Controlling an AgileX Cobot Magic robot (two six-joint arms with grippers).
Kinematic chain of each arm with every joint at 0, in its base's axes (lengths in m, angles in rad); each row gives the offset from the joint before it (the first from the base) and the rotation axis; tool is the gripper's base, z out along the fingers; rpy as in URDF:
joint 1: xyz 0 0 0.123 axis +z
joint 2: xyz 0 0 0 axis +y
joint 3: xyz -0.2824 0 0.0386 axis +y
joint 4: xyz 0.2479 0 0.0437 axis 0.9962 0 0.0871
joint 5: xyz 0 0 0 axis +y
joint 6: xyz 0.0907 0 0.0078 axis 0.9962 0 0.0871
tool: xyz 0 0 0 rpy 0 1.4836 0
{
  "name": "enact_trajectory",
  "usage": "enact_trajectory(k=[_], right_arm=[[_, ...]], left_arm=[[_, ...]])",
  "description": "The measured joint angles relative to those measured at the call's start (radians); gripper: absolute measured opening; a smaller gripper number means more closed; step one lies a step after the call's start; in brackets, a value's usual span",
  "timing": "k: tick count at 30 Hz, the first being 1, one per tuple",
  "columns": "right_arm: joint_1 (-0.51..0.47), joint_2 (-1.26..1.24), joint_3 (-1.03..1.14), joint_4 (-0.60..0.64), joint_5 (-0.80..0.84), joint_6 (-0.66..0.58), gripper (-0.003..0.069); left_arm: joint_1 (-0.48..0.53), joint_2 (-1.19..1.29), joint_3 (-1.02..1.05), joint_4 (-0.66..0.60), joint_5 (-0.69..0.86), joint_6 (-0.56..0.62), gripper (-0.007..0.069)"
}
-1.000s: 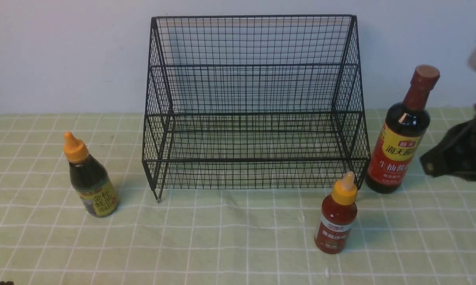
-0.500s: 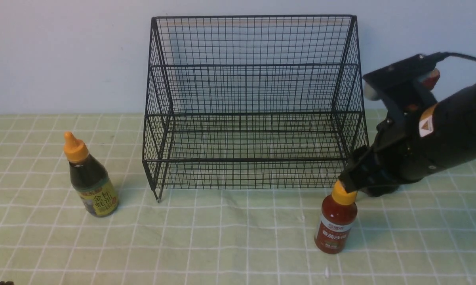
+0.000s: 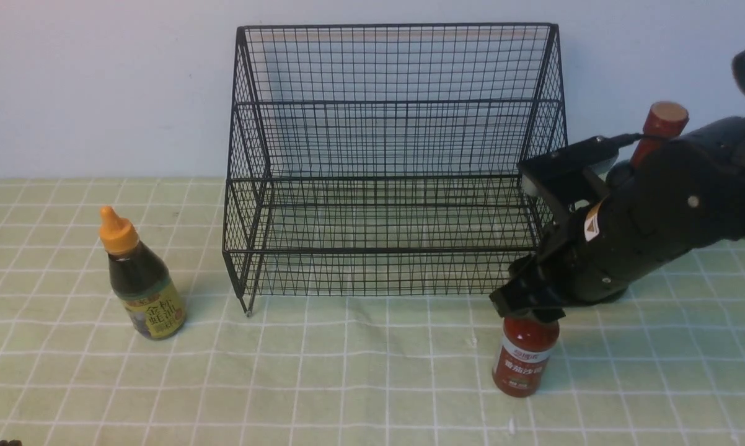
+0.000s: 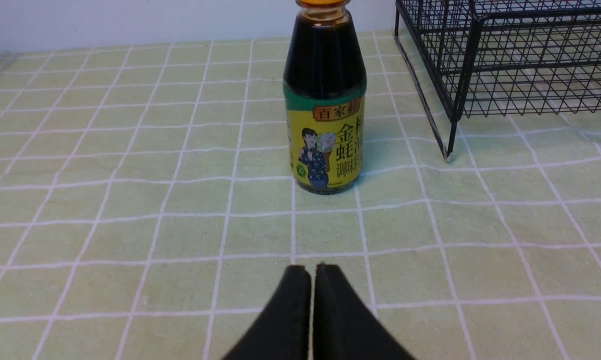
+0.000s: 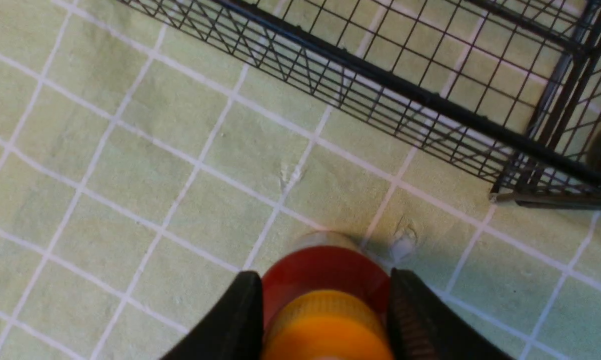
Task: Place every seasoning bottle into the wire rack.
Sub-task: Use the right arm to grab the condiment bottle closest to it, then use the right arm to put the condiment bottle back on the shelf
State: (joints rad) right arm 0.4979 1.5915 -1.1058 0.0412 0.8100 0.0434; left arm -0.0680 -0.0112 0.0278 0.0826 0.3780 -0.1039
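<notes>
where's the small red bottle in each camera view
front view: small red bottle stands low right, just before the wire rack's right front corner, cap hidden under the right gripper.
left wrist view: not in it.
right wrist view: seen from above, between the gripper's fingers.
shared landmark: the wire rack, in all three views.

Front corner of the wire rack (image 3: 397,249) stands just beyond the right gripper (image 3: 525,305); the tall bottle (image 3: 665,119) crowds behind its arm; bare tablecloth (image 3: 348,378) lies open on its inner side.
</notes>
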Motion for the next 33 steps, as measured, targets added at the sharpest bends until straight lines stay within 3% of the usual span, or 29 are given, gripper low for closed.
enact_trajectory(k=[7, 11, 19, 33], right_arm=[[0.000, -0.059, -0.077, 0.009, 0.158, -0.043, 0.0296], [0.000, -0.130, -0.239, 0.027, 0.224, -0.068, 0.0296], [0.000, -0.097, -0.528, 0.001, 0.234, -0.099, 0.0296], [0.000, 0.146, -0.592, -0.071, 0.215, -0.104, 0.0296]], left_arm=[[0.000, 0.000, 0.000, 0.000, 0.000, 0.000, -0.0006], [0.000, 0.000, 0.000, 0.000, 0.000, 0.000, -0.0006], [0.000, 0.000, 0.000, 0.000, 0.000, 0.000, -0.0006], [0.000, 0.000, 0.000, 0.000, 0.000, -0.001, -0.0006]])
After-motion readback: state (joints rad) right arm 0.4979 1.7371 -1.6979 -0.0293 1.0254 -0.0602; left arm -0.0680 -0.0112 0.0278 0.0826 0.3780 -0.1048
